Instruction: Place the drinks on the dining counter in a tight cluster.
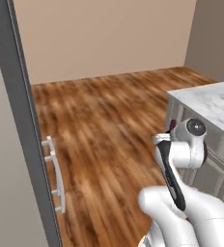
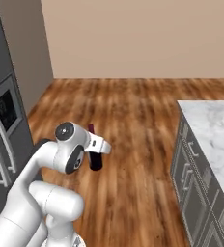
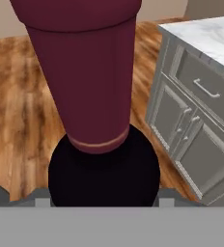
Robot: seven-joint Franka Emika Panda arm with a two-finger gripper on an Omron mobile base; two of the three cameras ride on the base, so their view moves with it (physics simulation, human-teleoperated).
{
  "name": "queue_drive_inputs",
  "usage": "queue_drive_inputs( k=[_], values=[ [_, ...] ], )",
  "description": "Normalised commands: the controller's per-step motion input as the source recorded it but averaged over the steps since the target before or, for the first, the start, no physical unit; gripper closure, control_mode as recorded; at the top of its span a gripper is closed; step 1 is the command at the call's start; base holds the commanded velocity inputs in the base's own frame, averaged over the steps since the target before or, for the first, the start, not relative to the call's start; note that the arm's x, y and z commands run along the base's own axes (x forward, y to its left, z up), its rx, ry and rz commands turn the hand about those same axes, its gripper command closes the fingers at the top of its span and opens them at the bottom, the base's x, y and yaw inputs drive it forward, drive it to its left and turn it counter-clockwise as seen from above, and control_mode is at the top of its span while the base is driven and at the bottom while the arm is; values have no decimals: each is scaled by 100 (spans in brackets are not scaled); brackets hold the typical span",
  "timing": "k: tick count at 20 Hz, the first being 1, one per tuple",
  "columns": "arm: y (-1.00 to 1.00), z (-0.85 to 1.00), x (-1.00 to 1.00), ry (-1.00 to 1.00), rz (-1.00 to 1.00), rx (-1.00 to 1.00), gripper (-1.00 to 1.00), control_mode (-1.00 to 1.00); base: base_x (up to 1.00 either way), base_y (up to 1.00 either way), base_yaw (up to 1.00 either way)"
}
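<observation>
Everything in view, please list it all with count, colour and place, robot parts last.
wine bottle: one, dark body with maroon neck, gripped in the claw, above the floor
dining counter: one, white grey-veined marble top, right of the arm
counter cabinets: several grey doors and drawers with metal handles, under the counter
fridge: one, dark grey with pale handles, on the left
floor: brown wood planks
walls: beige, at the back
claw: one, dark tips, closed around the wine bottle
arm: one, white with dark joints
</observation>
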Motion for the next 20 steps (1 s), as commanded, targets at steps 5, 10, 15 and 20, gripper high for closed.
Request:
queue_drive_inputs(
  k=[5,10,15,20],
  values=[
    [0,0,0,0,0,0,100,100,94,0,-3],
    [0,0,0,0,0,0,100,100,79,-1,-19],
    [0,0,0,0,0,0,100,100,55,0,-43],
    [0,0,0,0,0,0,100,100,47,0,-51]
  ],
)
